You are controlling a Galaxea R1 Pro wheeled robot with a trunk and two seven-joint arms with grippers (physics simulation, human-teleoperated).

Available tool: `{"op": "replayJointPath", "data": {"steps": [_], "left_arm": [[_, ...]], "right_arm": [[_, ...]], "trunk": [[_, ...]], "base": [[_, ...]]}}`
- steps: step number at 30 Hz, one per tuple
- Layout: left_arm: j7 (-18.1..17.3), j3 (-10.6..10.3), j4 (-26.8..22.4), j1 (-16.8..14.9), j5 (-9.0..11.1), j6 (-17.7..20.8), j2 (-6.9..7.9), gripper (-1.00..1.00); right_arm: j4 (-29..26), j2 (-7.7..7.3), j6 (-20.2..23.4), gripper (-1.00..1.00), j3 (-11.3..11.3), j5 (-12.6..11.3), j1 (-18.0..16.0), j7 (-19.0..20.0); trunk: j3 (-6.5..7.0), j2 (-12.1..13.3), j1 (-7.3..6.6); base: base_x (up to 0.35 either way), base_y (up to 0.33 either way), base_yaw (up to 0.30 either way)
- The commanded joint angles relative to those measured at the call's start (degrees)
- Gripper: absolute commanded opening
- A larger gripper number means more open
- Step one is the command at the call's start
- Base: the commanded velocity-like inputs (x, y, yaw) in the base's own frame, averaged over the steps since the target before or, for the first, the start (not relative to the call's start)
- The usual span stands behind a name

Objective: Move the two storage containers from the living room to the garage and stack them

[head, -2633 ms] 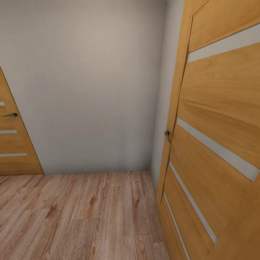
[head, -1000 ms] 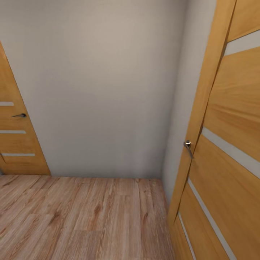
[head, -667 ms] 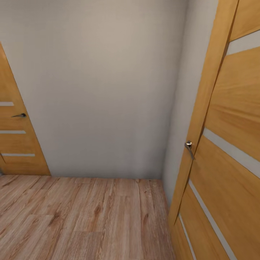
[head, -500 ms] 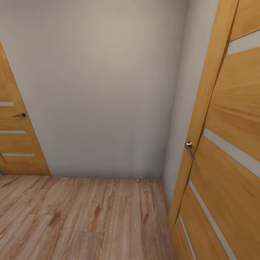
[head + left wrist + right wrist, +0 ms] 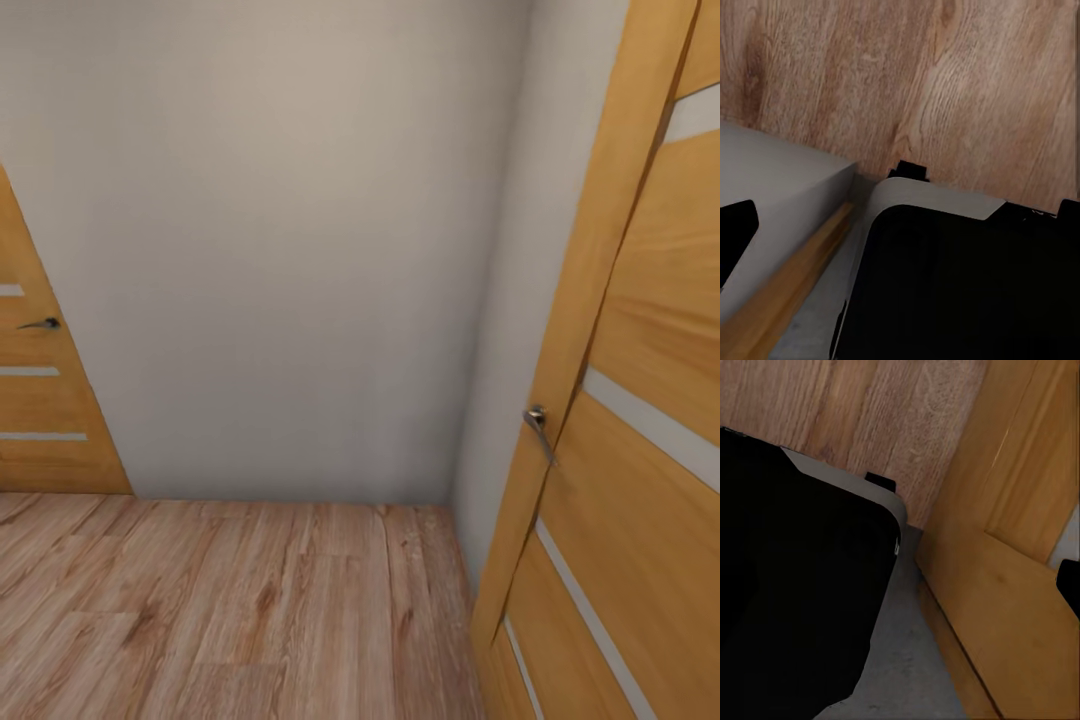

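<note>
The two storage containers are out of view. I am in a narrow hallway with a light wood-plank floor (image 5: 230,610) and a pale grey wall (image 5: 280,260) ahead. In the left wrist view, my left gripper (image 5: 901,221) hangs over my own black base (image 5: 967,292). Its dark fingertips (image 5: 735,232) sit at opposite edges of that view, wide apart, with nothing between them. In the right wrist view, a fingertip (image 5: 1069,585) of my right gripper (image 5: 900,585) shows at the edge, spread out wide, beside an orange-wood door (image 5: 1012,555).
An orange-wood door (image 5: 640,420) with a metal handle (image 5: 538,420) stands close on the right, angled toward me. Another orange-wood door (image 5: 40,400) with a handle (image 5: 40,323) is at the far left. Open floor lies ahead up to the wall.
The whole head view has shifted: the wall looms a little nearer, the right door has slid right and the left door left. That is camera motion; nothing in the hallway moved.
</note>
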Motion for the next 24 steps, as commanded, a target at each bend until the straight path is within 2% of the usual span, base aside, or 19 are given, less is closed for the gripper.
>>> {"op": "replayJointPath", "data": {"steps": [1, 18, 24], "left_arm": [[0.1, 0.1, 0.0, 0.0, 0.2, -0.2, -0.02, 1.0], [0.1, 0.1, 0.0, 0.0, 0.2, -0.3, -0.01, 1.0], [0.1, 0.1, 0.0, 0.0, 0.2, -0.3, -0.01, 1.0]], "right_arm": [[0.2, 0.02, -0.2, 1.0, 0.4, 0.2, -0.1, -0.4], [0.2, 0.09, -0.1, 1.0, 0.3, 0.0, -0.1, -0.4], [0.2, 0.03, -0.1, 1.0, 0.4, 0.2, -0.1, -0.4]], "trunk": [[-0.08, -0.1, 0.04], [-0.08, -0.1, 0.04], [-0.08, -0.1, 0.04]], "base": [[0.311, 0.0, 0.0], [0.315, 0.0, 0.0], [0.316, 0.0, 0.176]]}}
